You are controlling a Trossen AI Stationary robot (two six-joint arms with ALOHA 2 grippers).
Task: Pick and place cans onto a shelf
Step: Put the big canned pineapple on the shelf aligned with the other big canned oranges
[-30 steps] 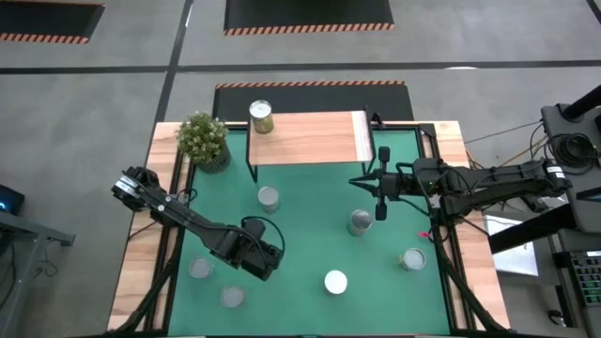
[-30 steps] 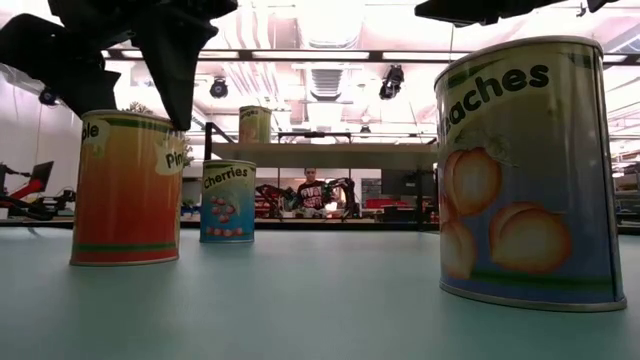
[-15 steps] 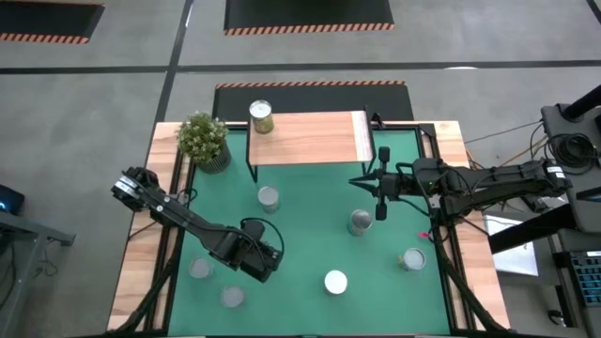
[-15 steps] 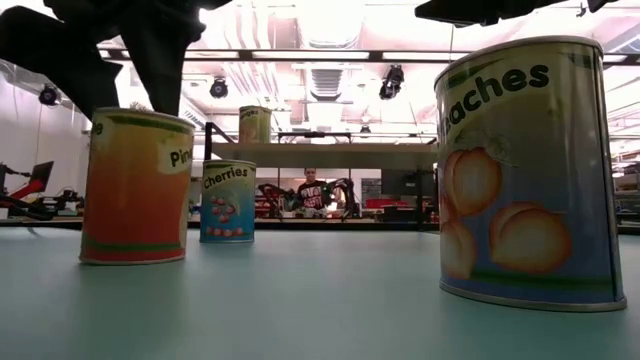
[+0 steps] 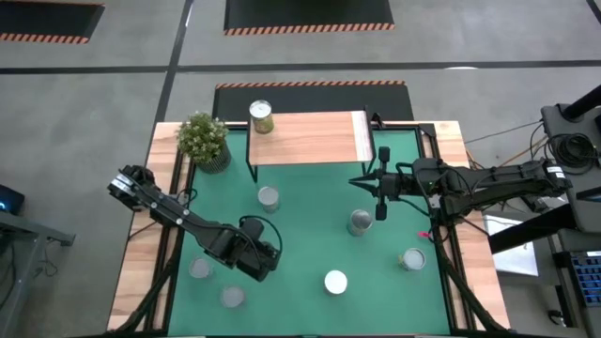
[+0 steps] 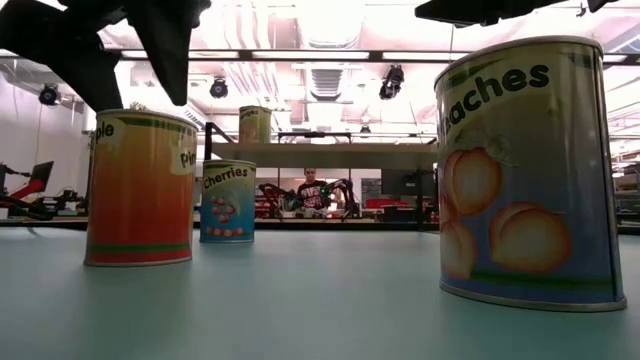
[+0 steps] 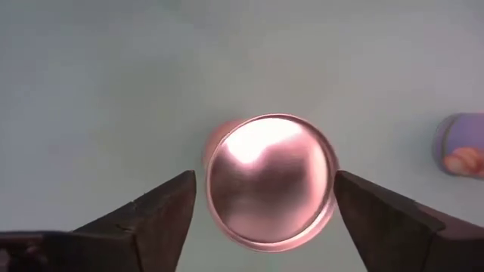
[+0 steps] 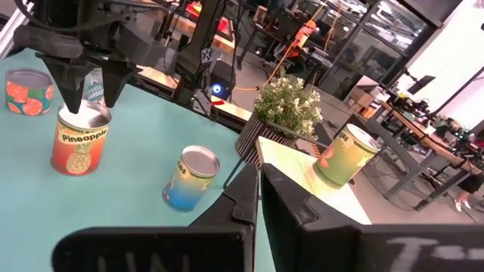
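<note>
Standing upright, the pineapple can (image 6: 140,190) sits beneath the spread-fingered, empty left gripper (image 7: 261,208); only the high view hides it. Right gripper (image 5: 380,182) is closed.

I'm seeing the green table (image 5: 310,211) carrying six cans scattered about, a potted plant (image 5: 204,139), and the shelf (image 5: 310,139) holding one can (image 5: 261,116).

**Right wrist view: pineapple can under the other arm**

The right hand (image 8: 259,198) is pressed closed. Across the table (image 8: 136,151), the left hand (image 8: 89,89) hovers spread over the pineapple can (image 8: 80,140). A blue-yellow can (image 8: 192,178) stands near the plant (image 8: 284,113).
</note>
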